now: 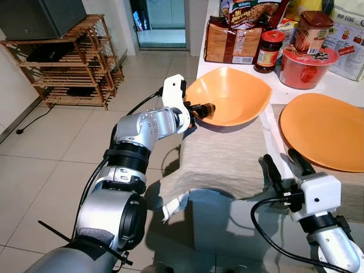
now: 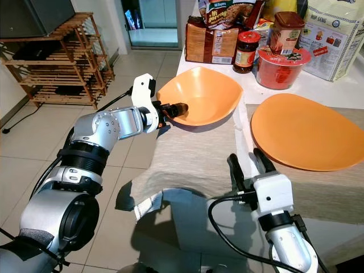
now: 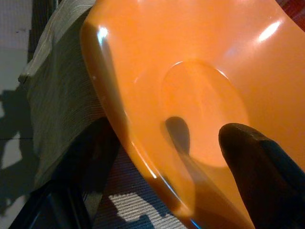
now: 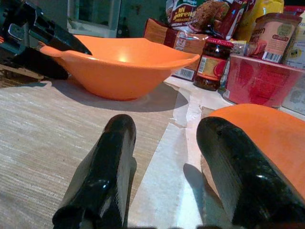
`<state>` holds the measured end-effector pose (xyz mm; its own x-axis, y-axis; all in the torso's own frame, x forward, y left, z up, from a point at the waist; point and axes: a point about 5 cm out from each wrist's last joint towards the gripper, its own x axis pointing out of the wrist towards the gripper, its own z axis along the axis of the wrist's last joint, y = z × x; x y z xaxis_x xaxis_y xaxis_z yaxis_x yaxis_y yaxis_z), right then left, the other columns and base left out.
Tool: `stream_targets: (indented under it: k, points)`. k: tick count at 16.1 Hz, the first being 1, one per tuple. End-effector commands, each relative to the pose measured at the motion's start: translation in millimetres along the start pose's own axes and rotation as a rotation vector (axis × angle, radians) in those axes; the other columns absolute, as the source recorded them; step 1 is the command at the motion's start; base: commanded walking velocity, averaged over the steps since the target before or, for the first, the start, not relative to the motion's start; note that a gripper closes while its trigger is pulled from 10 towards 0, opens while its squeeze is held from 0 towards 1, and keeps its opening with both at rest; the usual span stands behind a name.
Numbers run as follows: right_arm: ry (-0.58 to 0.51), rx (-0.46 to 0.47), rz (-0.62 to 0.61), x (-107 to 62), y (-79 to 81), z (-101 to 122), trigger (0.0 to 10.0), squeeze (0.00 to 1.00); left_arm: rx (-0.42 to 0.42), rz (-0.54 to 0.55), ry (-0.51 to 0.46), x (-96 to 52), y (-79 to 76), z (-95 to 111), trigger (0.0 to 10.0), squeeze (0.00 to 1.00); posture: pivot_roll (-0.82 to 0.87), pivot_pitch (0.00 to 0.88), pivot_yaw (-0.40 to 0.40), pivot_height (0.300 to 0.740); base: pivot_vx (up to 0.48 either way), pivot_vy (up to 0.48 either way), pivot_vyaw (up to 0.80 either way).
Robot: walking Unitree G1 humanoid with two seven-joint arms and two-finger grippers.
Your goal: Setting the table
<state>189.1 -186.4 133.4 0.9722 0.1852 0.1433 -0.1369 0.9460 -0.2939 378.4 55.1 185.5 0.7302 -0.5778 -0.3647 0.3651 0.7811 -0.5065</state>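
An orange bowl (image 1: 236, 94) sits at the far left end of a grey placemat (image 1: 222, 159) on the white table. My left gripper (image 1: 202, 109) is open around the bowl's near-left rim, with one finger (image 3: 257, 167) inside the bowl (image 3: 205, 71) and the other under the rim. A flat orange plate (image 1: 324, 131) lies to the right on a second mat. My right gripper (image 1: 284, 162) is open at the table's front edge, just left of the plate's near rim, with nothing between its fingers (image 4: 109, 162).
Food packets (image 1: 232, 42), a dark jar (image 1: 269, 51), a red noodle cup (image 1: 307, 67) and a tin (image 1: 311, 31) crowd the back of the table. A wooden shelf rack (image 1: 68, 62) stands on the tiled floor at left. The placemat's corner hangs over the table edge (image 1: 170, 205).
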Motion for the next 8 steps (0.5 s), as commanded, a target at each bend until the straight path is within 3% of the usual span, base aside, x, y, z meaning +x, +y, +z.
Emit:
stream_targets:
  k: [1, 2, 3, 8]
  points:
    - [-0.012, -0.005, 0.005, 2.2, 2.2, 1, 10.0, 0.0, 0.004, 0.013, 0.012, 0.0, -0.1, 3, 0.0, 0.75, -0.1, 0.0, 0.085, 0.722, 0.0, 0.0, 0.0]
    - [-0.015, -0.006, 0.004, 2.9, 2.2, 1, 10.0, 0.0, 0.007, 0.005, 0.001, -0.3, -1.6, 5, 0.0, 0.31, -0.1, 0.0, 0.084, 0.722, 0.0, 0.0, 0.0]
    - [-0.017, -0.007, 0.006, 3.2, 2.6, 1, 10.0, 0.0, 0.04, -0.02, -0.038, -1.5, -5.8, 11, 0.0, 0.0, -0.1, 0.0, 0.084, 0.722, 0.0, 0.0, 0.0]
    - [-0.011, -0.011, 0.01, 4.6, 4.4, -1, 10.0, 0.0, 0.019, -0.071, -0.069, -3.3, -12.2, 15, 0.0, 0.0, -0.1, 0.0, 0.084, 0.722, 0.0, 0.0, 0.0]
